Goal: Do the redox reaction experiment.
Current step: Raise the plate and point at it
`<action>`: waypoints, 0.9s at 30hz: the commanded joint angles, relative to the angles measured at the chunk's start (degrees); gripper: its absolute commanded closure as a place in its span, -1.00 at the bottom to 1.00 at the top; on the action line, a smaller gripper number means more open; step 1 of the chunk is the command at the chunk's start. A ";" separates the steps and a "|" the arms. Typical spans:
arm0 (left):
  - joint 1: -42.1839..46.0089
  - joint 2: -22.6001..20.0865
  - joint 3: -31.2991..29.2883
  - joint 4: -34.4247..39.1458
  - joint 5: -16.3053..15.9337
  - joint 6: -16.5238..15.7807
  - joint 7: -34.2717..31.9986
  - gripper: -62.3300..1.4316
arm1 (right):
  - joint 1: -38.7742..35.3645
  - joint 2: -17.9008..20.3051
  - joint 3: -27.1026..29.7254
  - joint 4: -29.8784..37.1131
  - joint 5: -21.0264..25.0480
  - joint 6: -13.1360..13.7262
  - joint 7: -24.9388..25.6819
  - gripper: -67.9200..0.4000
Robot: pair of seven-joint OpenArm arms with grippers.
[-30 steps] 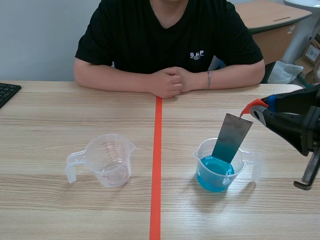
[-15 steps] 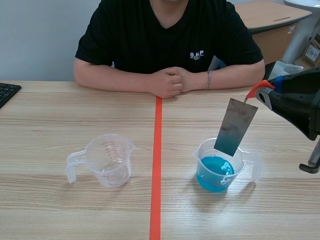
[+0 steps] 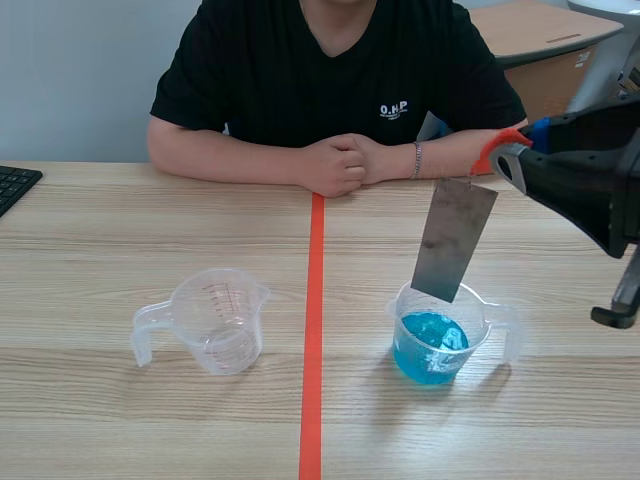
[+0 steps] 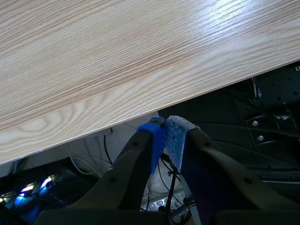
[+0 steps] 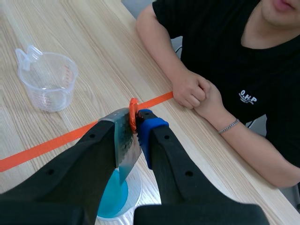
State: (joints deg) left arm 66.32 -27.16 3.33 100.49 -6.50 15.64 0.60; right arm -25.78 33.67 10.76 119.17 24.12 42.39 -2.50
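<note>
Light wood covers the whole surface (image 3: 100, 400), and a line of orange tape (image 3: 312, 350) runs down the middle of it. At the far side sits a person (image 3: 330, 70) in a black shirt. The person's hands (image 3: 340, 162) are folded together and rest on the wood just past the end of the tape. One corner of a black keyboard (image 3: 12, 185) shows at the far left edge.

Left of the tape stands a clear cup (image 3: 215, 320) with a handle and red marks on its side. It has nothing in it. Right of the tape stands another clear cup (image 3: 438, 335), and this one holds blue water (image 3: 430, 350).

The right gripper (image 3: 500, 155) comes in from the right side, up above the cup with the blue water. Its fingers are squeezed tight on an orange holder with a thin grey metal sheet (image 3: 453, 240) hanging from it. One finger tip is grey and the other has a blue band. The sheet hangs down a little tilted. Its low end is at the mouth of the cup, over the blue water, and it does not seem to dip in.

The left gripper (image 4: 164, 136) is well away from both cups. It hangs off the near edge of the surface, over dark wires and machine parts below. Its fingers are pressed together with nothing between them, and the blue dotted pads (image 4: 176, 140) touch.
</note>
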 commanded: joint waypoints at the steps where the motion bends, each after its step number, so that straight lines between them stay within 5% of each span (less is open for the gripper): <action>1: 0.31 -0.04 -0.15 0.28 -0.07 0.07 -0.72 0.81 | -0.59 0.46 0.59 1.62 1.22 0.33 -0.35 0.94; 27: 0.31 -0.04 -0.15 0.28 -0.07 0.07 -0.72 0.81 | -7.76 0.46 8.09 8.17 3.39 0.33 -0.17 0.94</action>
State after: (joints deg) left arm 66.32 -27.16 3.33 100.49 -6.50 15.64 0.60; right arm -33.41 33.69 18.04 126.63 26.63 42.39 -3.55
